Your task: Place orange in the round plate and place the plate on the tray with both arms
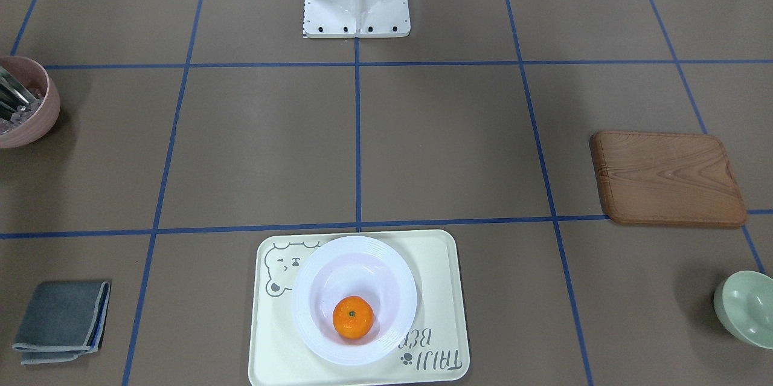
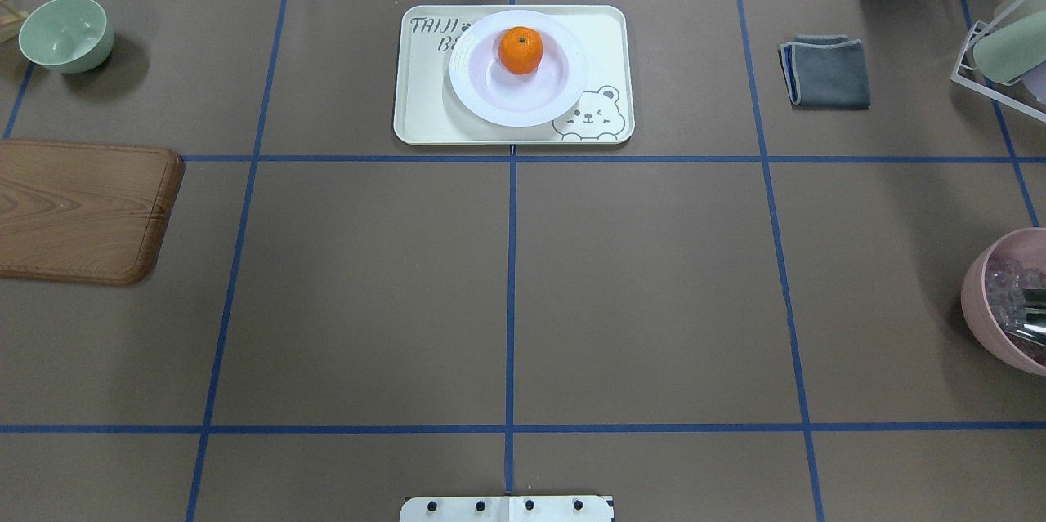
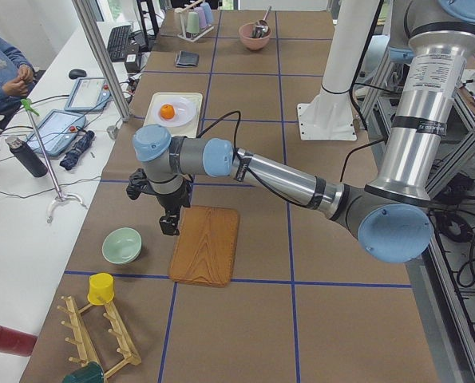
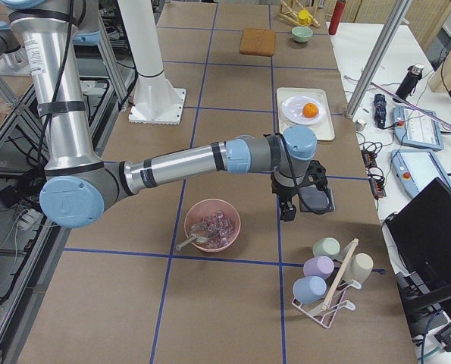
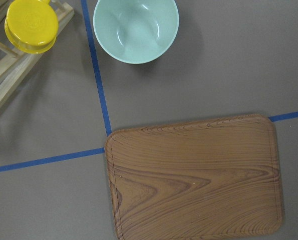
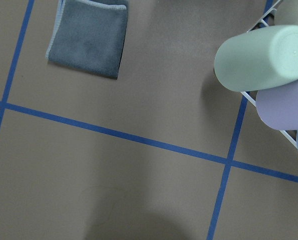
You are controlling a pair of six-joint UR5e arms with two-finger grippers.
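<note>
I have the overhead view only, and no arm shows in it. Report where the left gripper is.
Observer: The left gripper hangs above the table beside the wooden board, on the side toward the pale green bowl. I cannot tell whether it is open or shut.
Operator: Now the right one.
Observer: The right gripper hangs above the table next to the folded grey cloth, apart from the pink bowl. I cannot tell its state either.
Operator: Tell me what the left wrist camera has that I don't.
Observer: A yellow cup sits on a wooden rack, just beyond the green bowl.
</note>
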